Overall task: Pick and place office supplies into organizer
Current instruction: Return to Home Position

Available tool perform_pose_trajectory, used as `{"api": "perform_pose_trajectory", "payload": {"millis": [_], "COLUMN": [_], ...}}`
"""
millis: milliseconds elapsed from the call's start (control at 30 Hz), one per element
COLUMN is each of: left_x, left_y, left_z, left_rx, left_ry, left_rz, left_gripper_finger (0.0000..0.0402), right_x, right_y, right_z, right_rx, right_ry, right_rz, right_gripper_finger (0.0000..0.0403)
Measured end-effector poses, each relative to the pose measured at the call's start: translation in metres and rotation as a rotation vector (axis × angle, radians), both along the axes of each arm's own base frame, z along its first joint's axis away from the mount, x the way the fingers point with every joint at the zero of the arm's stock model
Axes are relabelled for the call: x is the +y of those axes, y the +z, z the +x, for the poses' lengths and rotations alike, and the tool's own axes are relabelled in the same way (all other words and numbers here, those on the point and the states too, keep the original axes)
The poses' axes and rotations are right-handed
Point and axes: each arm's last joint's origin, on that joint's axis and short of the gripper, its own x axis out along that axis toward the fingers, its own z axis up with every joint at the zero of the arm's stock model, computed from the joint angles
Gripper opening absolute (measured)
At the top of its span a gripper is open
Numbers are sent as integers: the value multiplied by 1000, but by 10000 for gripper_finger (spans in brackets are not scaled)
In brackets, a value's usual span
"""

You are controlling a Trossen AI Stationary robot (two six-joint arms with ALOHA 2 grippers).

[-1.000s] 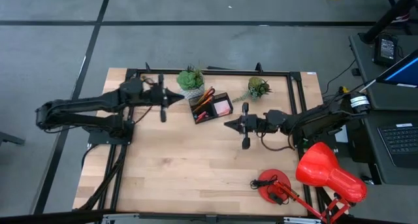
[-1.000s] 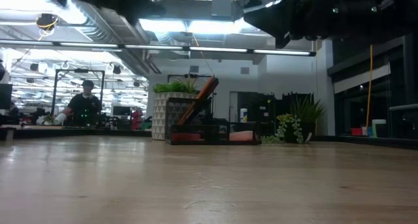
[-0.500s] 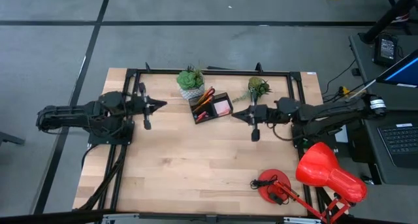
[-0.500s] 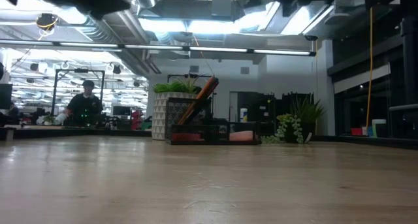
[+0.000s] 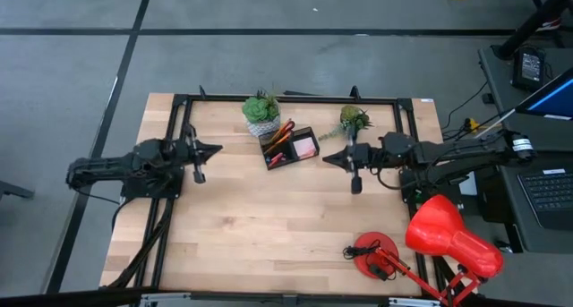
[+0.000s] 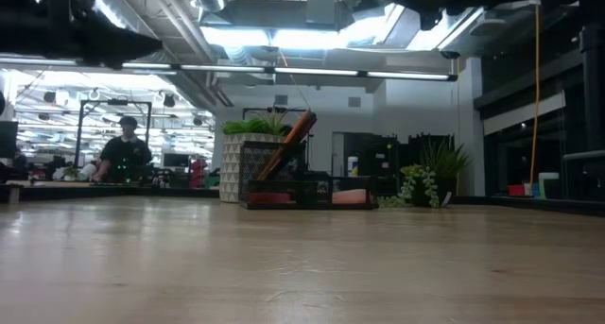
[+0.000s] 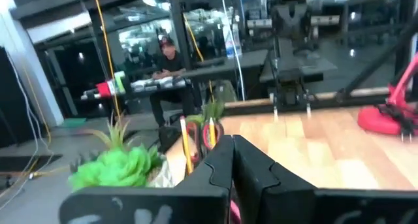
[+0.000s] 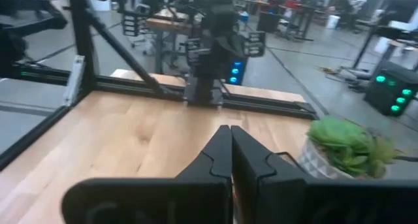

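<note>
Your left gripper point(image 5: 215, 149) and right gripper point(image 5: 328, 158) hover on either side of the organizer point(image 5: 291, 148), each with fingers pressed together; orange pencils point(image 5: 284, 130) lean inside it.

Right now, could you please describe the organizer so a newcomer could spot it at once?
Along the wooden table's far edge, look between the plant in the white pot and the smaller plant. The black desk organizer is the only tray, with orange pencils leaning out and a pink sticky-note pad inside.
</note>
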Motion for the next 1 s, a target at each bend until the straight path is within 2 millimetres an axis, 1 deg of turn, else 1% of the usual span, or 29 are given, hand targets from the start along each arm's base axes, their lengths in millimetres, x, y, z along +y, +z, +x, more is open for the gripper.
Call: {"api": "perform_pose_trajectory", "payload": {"millis": [67,133,200,300,433,467,533,667,733,800,867,1000], "left_x": [0,1,0,0,0,0,0,0,0,0,0,0], "left_y": [-7,-17,-21,-23,-24,-24,-25,-27,-28,-28,-28,-28], "left_z": [5,8,9,10,10,10,10,10,10,10,10,10], "left_rx": [-22,-22,-68,-49,-43,-43,-30,-26,-31,-39,-45,-50], "left_ry": [-1,-6,-24,-29,-26,-25,-25,-29,-31,-33,-36,-39], "left_rz": [-9,-16,-9,-34,-31,-31,-36,-100,-134,-161,-191,-209], "left_gripper_finger": [1,2,1,1,1,1,2,3,1,1,3,6], "right_x": [1,2,4,8,8,6,3,-4,-7,-8,-8,-7], "right_y": [0,-1,-4,-19,-44,-48,-49,-38,-33,-32,-41,-66], "right_z": [0,0,0,-4,-15,-18,-28,-53,-66,-78,-87,-98], "right_rx": [3,10,3,-41,-98,-109,-144,-210,-218,-204,-195,-191], "right_ry": [32,51,62,78,82,76,61,24,8,2,3,10], "right_rz": [4,9,11,11,19,21,16,-4,-14,-7,19,48], "right_gripper_finger": [2,2,2,2,2,2,2,2,2,2,2,2]}}
